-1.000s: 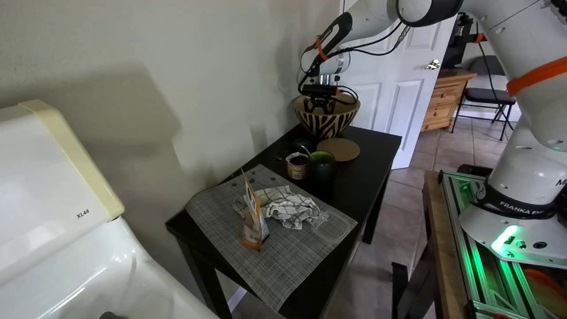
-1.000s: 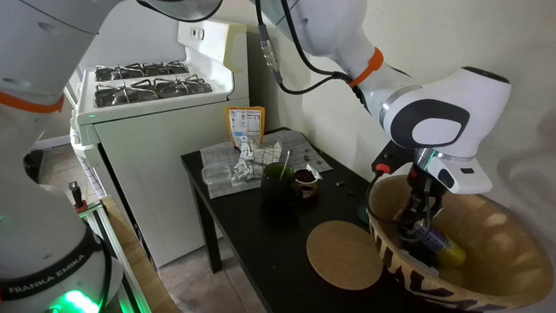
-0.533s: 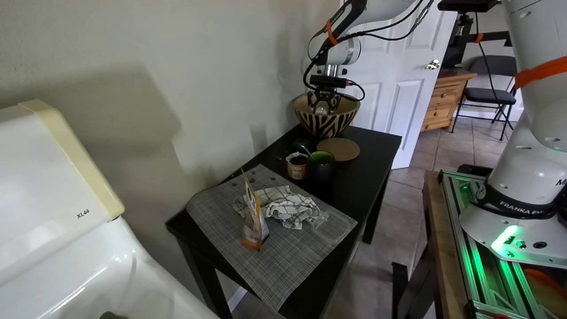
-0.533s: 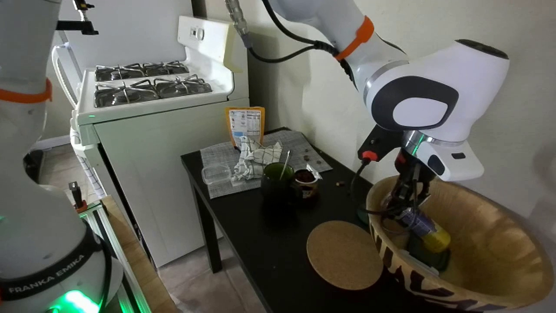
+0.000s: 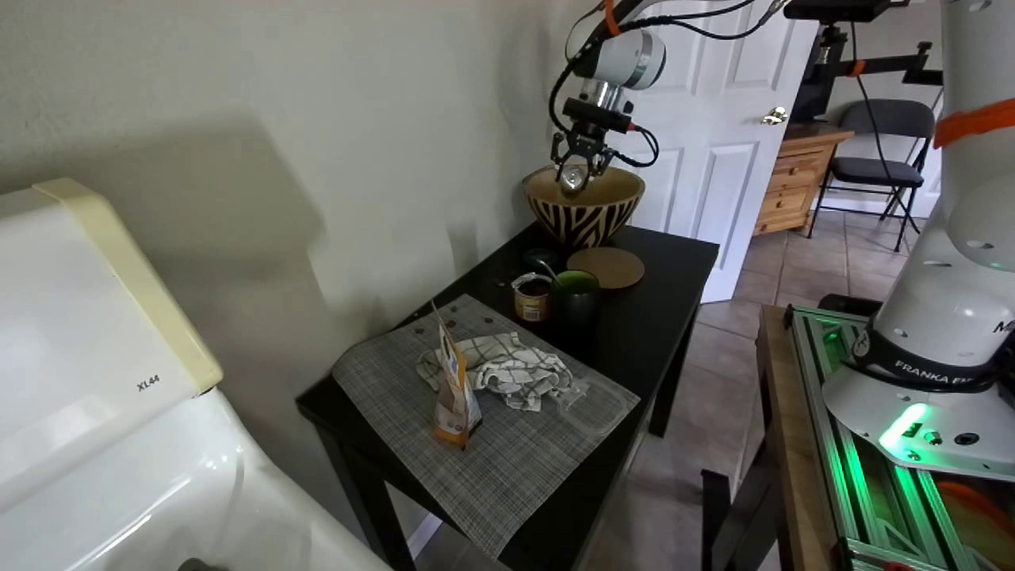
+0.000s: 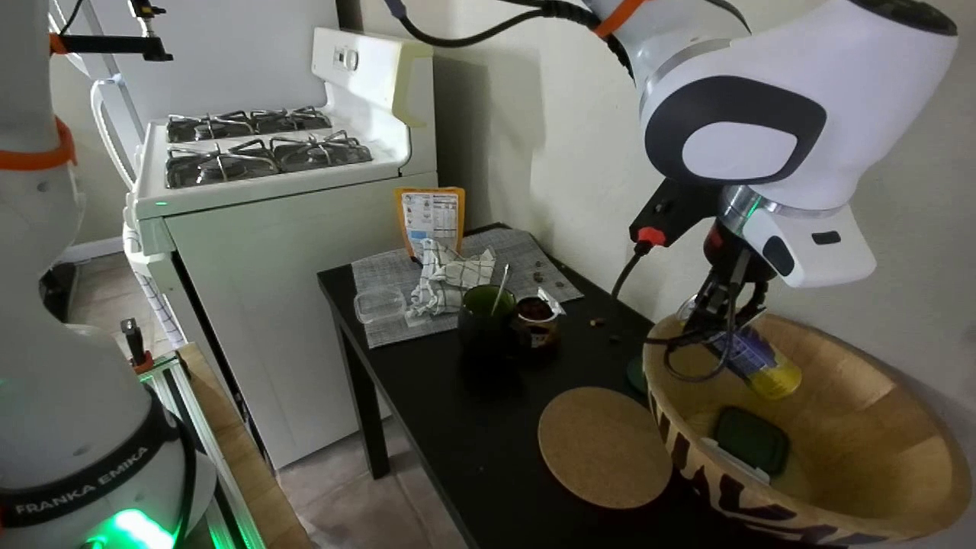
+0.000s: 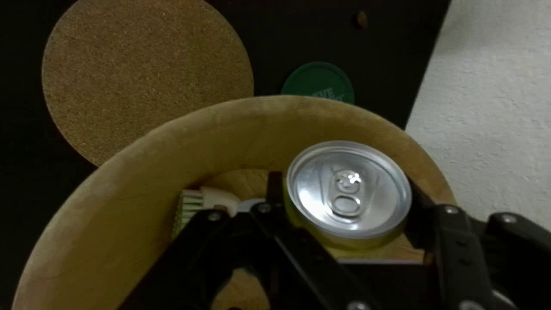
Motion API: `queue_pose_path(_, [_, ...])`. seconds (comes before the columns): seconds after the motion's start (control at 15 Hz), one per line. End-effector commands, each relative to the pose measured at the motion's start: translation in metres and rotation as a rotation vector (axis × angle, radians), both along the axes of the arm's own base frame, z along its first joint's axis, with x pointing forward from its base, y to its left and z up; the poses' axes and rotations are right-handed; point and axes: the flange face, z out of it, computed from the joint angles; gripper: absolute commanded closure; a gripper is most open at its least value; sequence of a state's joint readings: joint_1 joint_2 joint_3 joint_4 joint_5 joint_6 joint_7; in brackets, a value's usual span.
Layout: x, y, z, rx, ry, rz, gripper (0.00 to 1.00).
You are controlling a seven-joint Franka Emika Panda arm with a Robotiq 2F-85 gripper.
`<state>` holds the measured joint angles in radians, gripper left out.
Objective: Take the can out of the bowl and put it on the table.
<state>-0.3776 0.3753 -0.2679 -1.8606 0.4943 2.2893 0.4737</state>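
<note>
Can [image 7: 348, 191] and pincer [image 5: 574, 176] risen since the earlier frame | I have it clamped in the pincer, tilted over the bowl [image 5: 583, 226] | step: lift-out | next: carry clear, lower gently onto desk [image 6: 496, 435]

The place can be recognised as a home kitchen. This is shown most plainly by a white metal stove [image 6: 297, 252], on whose top four burners with metal grates [image 6: 217, 160] are seen. Near it, against a pale wall [image 5: 357, 119], is placed a small black rectangular wooden table [image 6: 480, 427]. A grey woven-look placemat [image 5: 515, 460] is spread there, on which a crumpled white checked cloth [image 5: 519, 373] and an upright orange-edged food pouch [image 6: 431, 217] are set. Domestic use is also marked by a white panelled door [image 5: 733, 151] with a shiny brass-coloured knob [image 5: 775, 116]. Past its edge, a light-brown wooden chest of drawers [image 5: 793, 178] and a dark grey folding chair [image 5: 880, 170] are glimpsed, and the floor is covered with brownish square tiles [image 5: 721, 373].
</note>
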Motion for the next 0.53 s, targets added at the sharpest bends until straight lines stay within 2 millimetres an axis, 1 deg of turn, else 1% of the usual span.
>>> queue_pose_path(0.0, [-0.007, 0.021, 0.036, -0.005, -0.050, 0.004, 0.62])
queue_pose_path(0.07, [-0.006, 0.030, 0.044, -0.015, -0.060, 0.013, 0.62])
queue_pose_path(0.2, [-0.002, 0.057, 0.059, -0.033, -0.077, 0.048, 0.62])
queue_pose_path(0.47, [0.004, 0.123, 0.079, -0.073, -0.106, 0.120, 0.62])
